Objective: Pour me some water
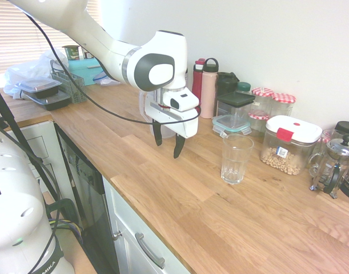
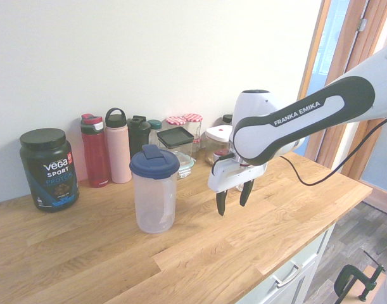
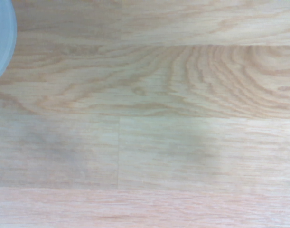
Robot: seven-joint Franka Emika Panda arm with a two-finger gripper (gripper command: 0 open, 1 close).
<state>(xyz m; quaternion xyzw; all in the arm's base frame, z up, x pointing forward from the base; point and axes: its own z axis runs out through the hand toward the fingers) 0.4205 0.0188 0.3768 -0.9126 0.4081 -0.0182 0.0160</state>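
White arm reaches over the counter, wrist bent so the gripper [image 1: 167, 144] points straight down, hanging above bare wood. Its two dark fingers [image 2: 221, 204] stand spread apart, nothing between them. Arm casing reads "FRANKA EMIKA".

Clear pitcher with a blue lid [image 2: 154, 188] stands upright on the counter, just beside the gripper in the second exterior view; a pale curved edge, possibly its lid, shows at the wrist view's edge. Empty drinking glass [image 1: 236, 158] stands upright on the gripper's other side, apart from it.

Black tub [image 2: 48, 168] is labelled "vega SPORT PROTEIN". Red bottle [image 2: 95, 151] and pink bottle [image 2: 118, 146] stand at the wall.

Oak-plank countertop [image 1: 180, 188], white wall, white cabinet fronts below; kitchen.
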